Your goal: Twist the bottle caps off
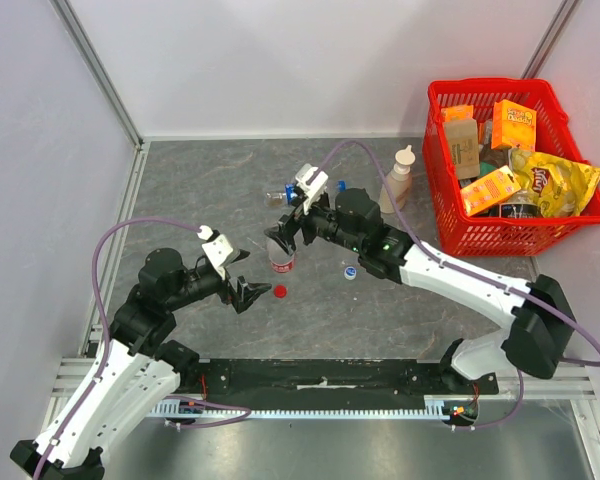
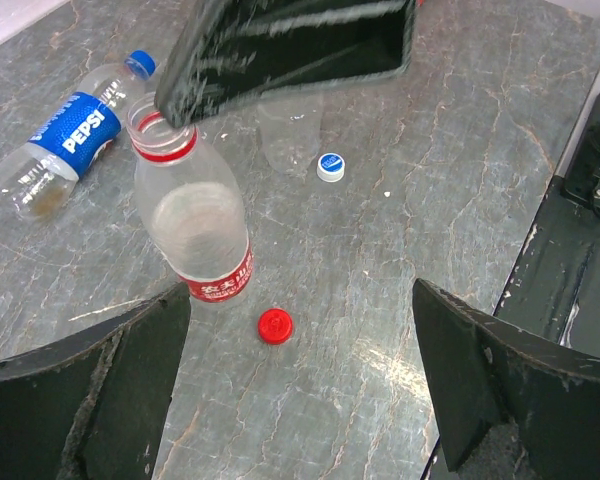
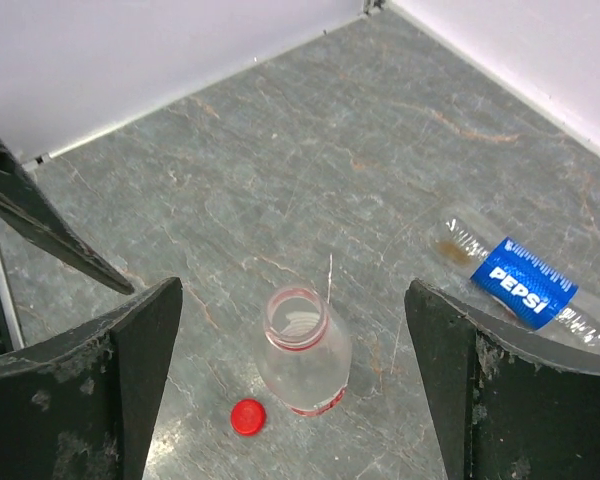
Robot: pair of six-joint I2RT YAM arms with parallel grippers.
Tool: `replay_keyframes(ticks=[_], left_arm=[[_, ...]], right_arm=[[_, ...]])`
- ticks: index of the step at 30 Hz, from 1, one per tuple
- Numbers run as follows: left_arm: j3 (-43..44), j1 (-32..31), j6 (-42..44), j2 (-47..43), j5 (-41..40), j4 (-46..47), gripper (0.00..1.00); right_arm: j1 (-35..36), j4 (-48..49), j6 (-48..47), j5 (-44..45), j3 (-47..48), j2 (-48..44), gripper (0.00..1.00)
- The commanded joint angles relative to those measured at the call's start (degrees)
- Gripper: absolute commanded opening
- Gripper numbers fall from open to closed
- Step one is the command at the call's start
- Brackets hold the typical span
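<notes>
A clear red-label bottle (image 1: 281,256) stands upright with its mouth uncapped. The red cap (image 1: 280,292) lies on the table just in front of it. My right gripper (image 3: 292,292) hovers open above the bottle (image 3: 302,352), with the red cap (image 3: 247,416) below and nothing between its fingers. My left gripper (image 2: 300,292) is open over the table, with the red cap (image 2: 274,325) below its fingers and the bottle (image 2: 195,225) just beyond. A white cap (image 2: 330,166) lies loose by an unlabelled clear bottle (image 2: 290,135). The Pepsi bottle (image 2: 70,135) lies on its side with its blue cap (image 2: 140,64) on.
A beige nozzle-top bottle (image 1: 400,178) stands at the back right. Beside it is a red basket (image 1: 440,180) full of snack packs. Walls close off the back and left of the table.
</notes>
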Motion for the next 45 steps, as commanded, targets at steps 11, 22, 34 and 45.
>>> replay_keyframes(ticks=[11, 22, 34, 45], left_arm=[[2.11, 0.06, 0.82, -0.14, 0.84, 2.14, 0.98], [2.37, 0.15, -0.50, -2.16, 0.93, 8.20, 1.00], [19.23, 0.15, -2.35, 15.66, -10.05, 11.55, 1.00], [48.48, 3.66, -1.03, 45.71, -3.92, 4.70, 1.00]], right_arm=[[0.11, 0.50, 3.30, -0.59, -2.85, -11.76, 0.98], [0.11, -0.46, 3.48, 0.73, -6.02, -16.95, 0.98], [0.02, -3.01, 4.62, 5.39, -9.80, -22.05, 0.98], [-0.07, -5.65, 3.39, 8.64, -12.09, -27.59, 0.98]])
